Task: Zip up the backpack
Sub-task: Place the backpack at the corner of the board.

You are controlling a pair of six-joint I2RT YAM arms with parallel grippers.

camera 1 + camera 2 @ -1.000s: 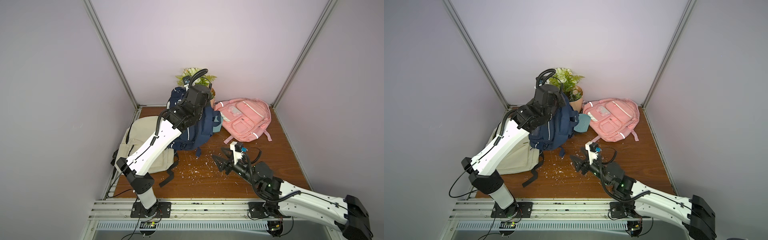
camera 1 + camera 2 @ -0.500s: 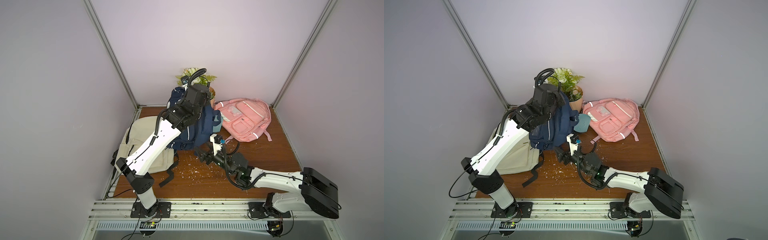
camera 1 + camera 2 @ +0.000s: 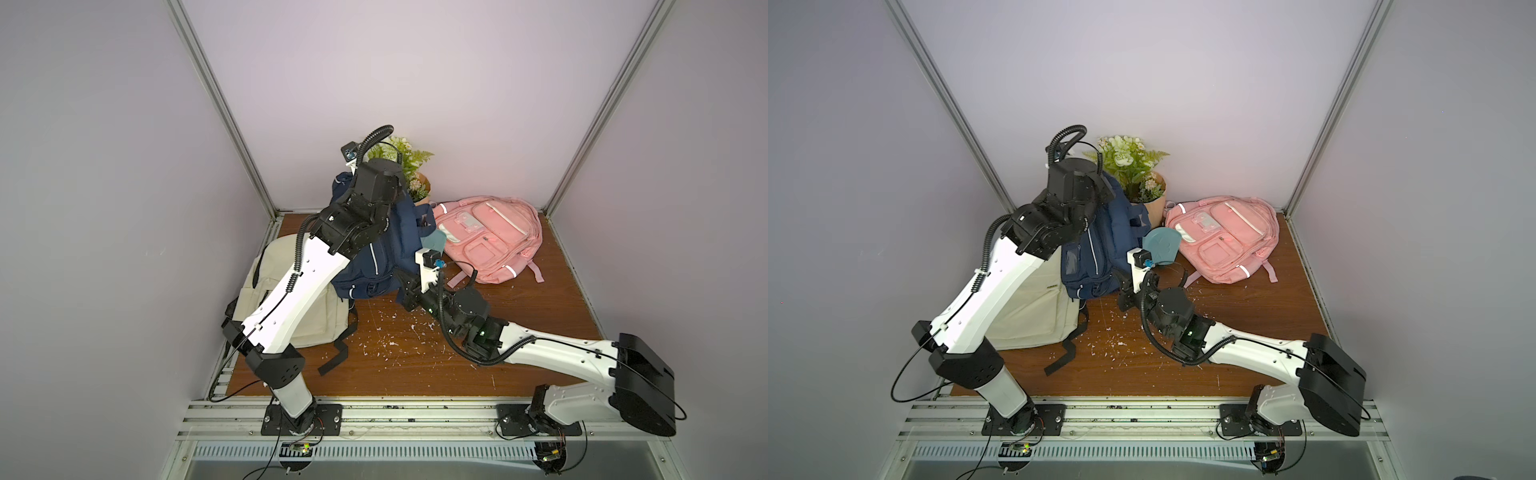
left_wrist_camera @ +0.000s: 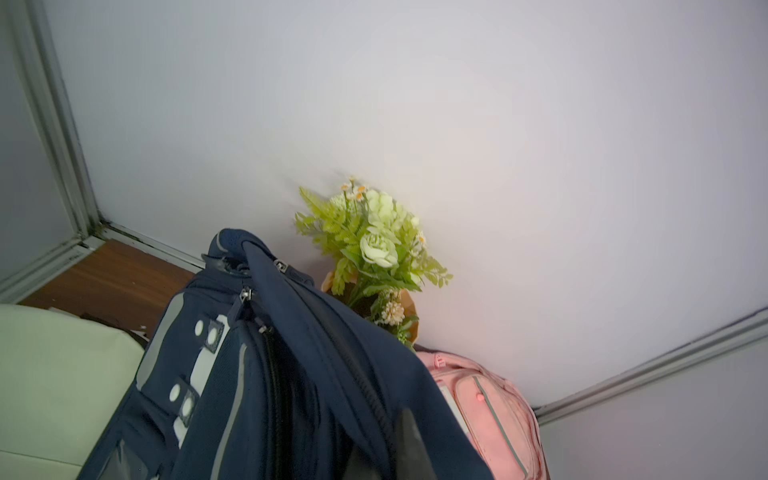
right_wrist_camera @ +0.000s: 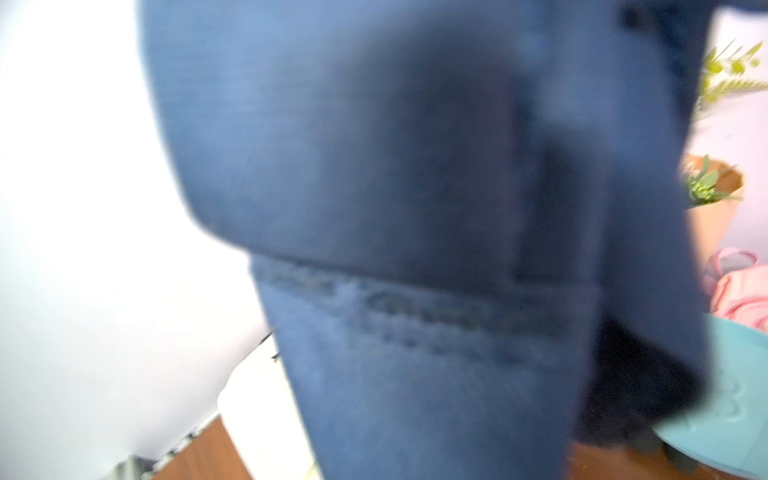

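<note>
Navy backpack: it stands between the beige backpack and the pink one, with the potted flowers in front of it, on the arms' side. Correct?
No. The potted flowers stand behind the navy backpack, by the back wall, not in front; both top views show it. It does stand between the beige backpack and the pink backpack.

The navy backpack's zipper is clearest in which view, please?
Left wrist view: the zipper is close and sharp. Both top views show the navy backpack partly behind the left arm; right wrist view shows only blurred fabric.
</note>
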